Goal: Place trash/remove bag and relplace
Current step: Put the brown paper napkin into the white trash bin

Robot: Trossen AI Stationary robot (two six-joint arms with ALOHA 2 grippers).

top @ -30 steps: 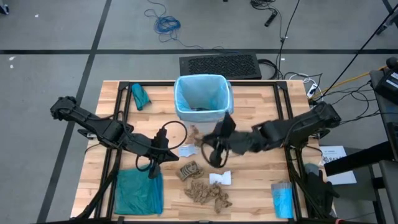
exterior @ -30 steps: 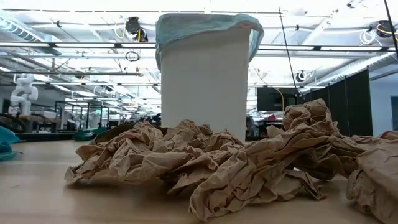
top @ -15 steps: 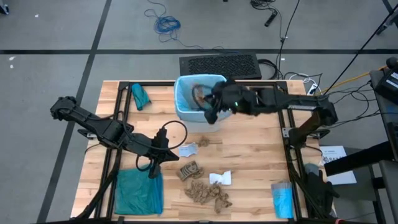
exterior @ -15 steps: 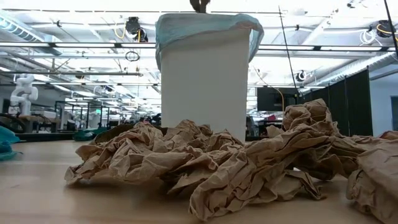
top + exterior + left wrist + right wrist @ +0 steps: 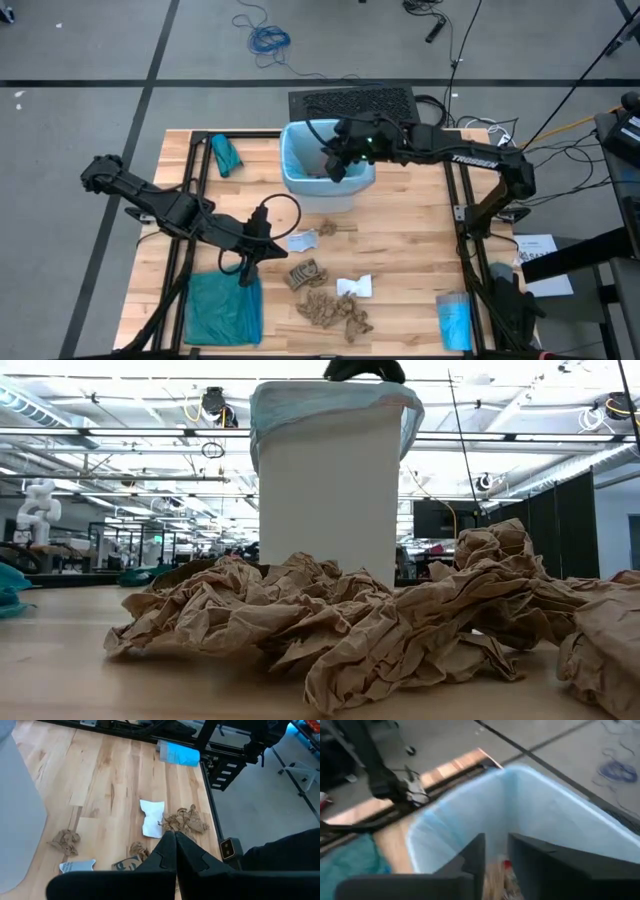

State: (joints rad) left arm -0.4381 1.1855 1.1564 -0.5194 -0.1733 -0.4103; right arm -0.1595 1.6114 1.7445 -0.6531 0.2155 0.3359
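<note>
Grey workshop floor surrounds a pale wooden desk (image 5: 400, 235) carrying a white bin (image 5: 325, 185) lined with the pale blue bag (image 5: 300, 150). The right pincer (image 5: 336, 167) hangs over the bin's mouth, fingers slightly apart with nothing visible between them; a brown scrap and a red-labelled item lie in the bag below. The left pincer (image 5: 246, 277) hovers high over the desk, left of centre, fingers together and empty, beside a teal-green bag (image 5: 222, 308). Disposal appears partly done: crumpled brown paper scraps (image 5: 335, 312) and a whitish wrapper (image 5: 354, 287) remain on the desk, and the bag is not yet removed or replaced.
</note>
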